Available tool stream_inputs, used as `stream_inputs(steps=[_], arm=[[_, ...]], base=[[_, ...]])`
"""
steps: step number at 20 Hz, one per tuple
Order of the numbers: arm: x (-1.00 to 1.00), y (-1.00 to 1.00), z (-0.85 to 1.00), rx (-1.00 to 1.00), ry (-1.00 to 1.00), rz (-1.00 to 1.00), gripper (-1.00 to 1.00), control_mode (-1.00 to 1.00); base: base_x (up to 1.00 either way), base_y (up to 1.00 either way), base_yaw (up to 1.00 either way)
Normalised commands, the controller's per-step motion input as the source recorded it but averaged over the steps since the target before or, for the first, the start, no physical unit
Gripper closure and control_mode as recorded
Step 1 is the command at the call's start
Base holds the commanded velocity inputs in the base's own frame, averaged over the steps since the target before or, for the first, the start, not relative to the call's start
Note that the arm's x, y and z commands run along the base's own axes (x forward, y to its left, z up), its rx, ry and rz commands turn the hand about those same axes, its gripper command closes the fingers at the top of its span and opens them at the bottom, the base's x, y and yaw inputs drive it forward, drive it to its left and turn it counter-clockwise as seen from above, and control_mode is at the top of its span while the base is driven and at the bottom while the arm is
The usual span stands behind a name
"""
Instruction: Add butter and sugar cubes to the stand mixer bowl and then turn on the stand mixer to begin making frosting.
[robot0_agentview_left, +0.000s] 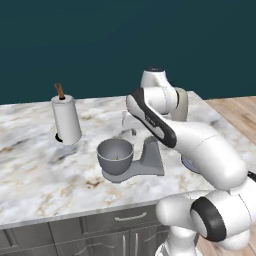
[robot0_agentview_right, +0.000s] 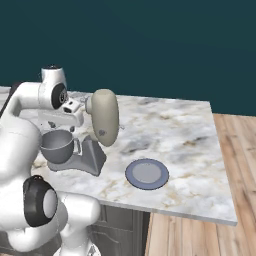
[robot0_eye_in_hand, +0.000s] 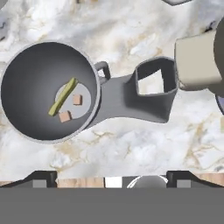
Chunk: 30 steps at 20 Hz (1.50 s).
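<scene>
While I watch through the hand view, looking straight down into the stand mixer bowl, the butter lies on the bowl's flat bottom with its long axis running diagonally, one end toward the rim side nearest the mixer's neck and the other toward the lower left of that picture. The sugar cubes sit just beside it on the same flat bottom, one near the stick's middle and one near its lower end, apart from each other. From my left base view the bowl shows its open mouth, with only a faint pale speck inside. From my right base view the bowl's contents are hidden by its wall, but the stand mixer shows its rounded beige head tilted up and back over the grey neck and flat base. The gripper hangs above the bowl and base; its finger tips stand at the bottom corners, wide apart, holding nothing. On the marble counter a paper-towel roll stands upright well to the bowl's left, and a round blue-grey plate lies near the mixer's base on the far side from the bowl. My arm's own white links cover part of the mixer in the left base view.
</scene>
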Motion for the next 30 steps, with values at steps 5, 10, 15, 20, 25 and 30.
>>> stream_inputs(steps=[5, 10, 15, 20, 25, 30], arm=[[0.13, -0.85, 0.16, 0.21, 0.0, 0.0, -1.0, -1.0], [0.22, -0.72, 0.24, 0.23, -0.01, 0.0, -1.0, -1.0], [0.28, -0.7, 0.3, 0.21, 0.0, -0.01, -1.0, -1.0], [0.19, -0.63, 0.21, 0.19, 0.0, -0.01, -1.0, -1.0], [0.0, -0.55, 0.13, 0.17, -0.07, 0.0, -1.0, -1.0], [0.2, -0.49, 0.15, 0.18, -0.1, 0.0, -1.0, -1.0]], base=[[0.0, 0.0, 0.0], [0.0, 0.0, 0.0], [0.0, 0.0, 0.0], [0.0, 0.0, 0.0], [0.0, 0.0, 0.0], [0.0, 0.0, 0.0]])
